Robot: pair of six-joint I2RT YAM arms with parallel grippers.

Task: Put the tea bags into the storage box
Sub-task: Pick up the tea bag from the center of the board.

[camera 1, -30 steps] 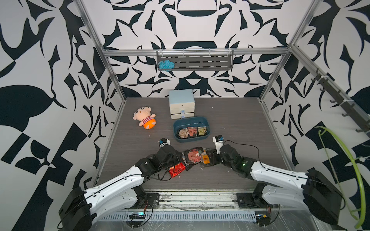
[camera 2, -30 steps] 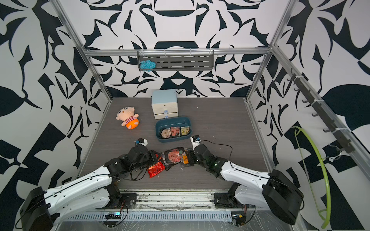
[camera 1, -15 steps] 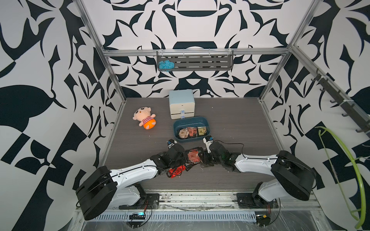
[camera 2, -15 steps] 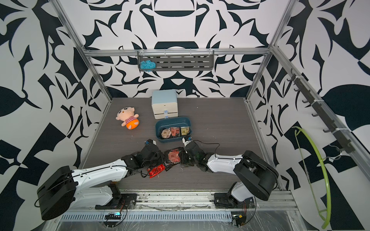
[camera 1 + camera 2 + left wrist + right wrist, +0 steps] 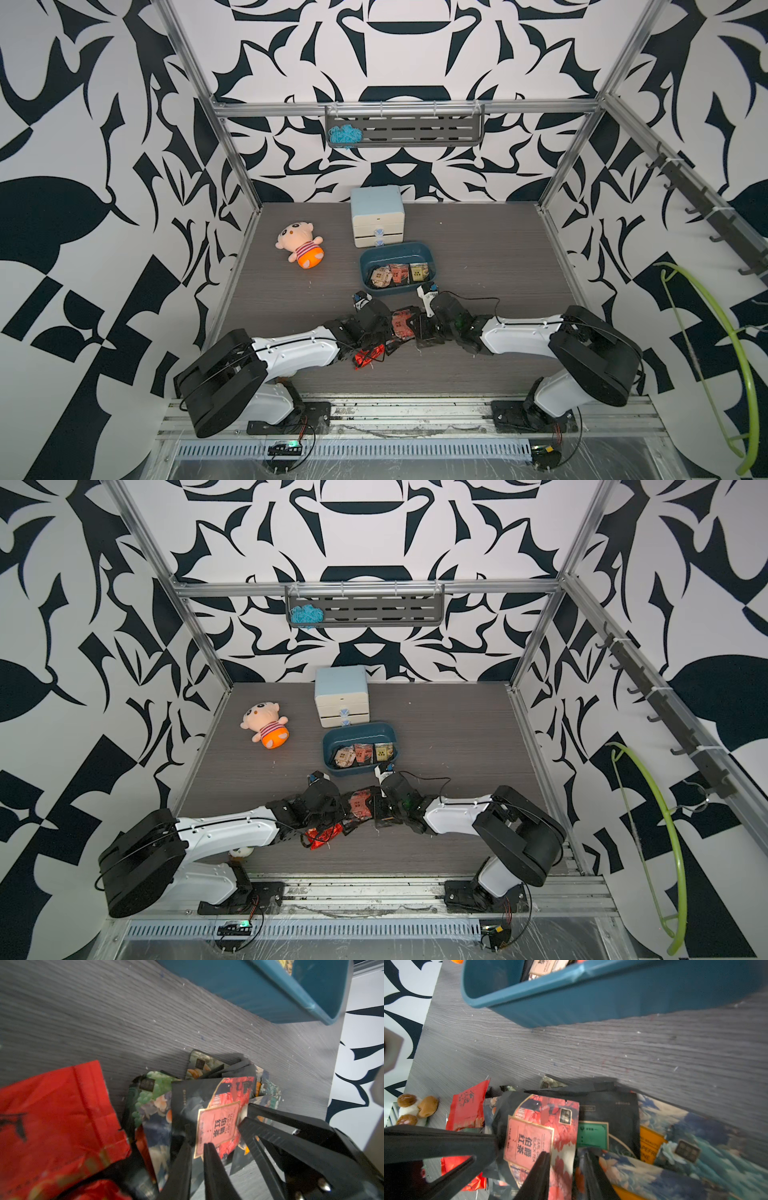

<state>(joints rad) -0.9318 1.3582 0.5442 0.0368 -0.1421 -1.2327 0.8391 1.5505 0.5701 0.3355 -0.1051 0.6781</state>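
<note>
A pile of tea bags lies on the table in front of the teal storage box, which holds several more sachets. On top of the pile is a dark sachet with a pink label. My left gripper is shut on its one edge. My right gripper has its jaws narrowed on a strip of the opposite edge. Red foil sachets lie beside the left gripper. Sachets with green and yellow labels lie half under the pink one.
The box wall stands a short way beyond the pile. A pale blue drawer cabinet stands behind the box, a plush doll to its left. A small plush toy lies near the left arm. A wall shelf hangs at the back.
Both grippers have moved in onto the pile from either side, a little toward the box. Both pairs of jaws have narrowed, the left more than the right.
</note>
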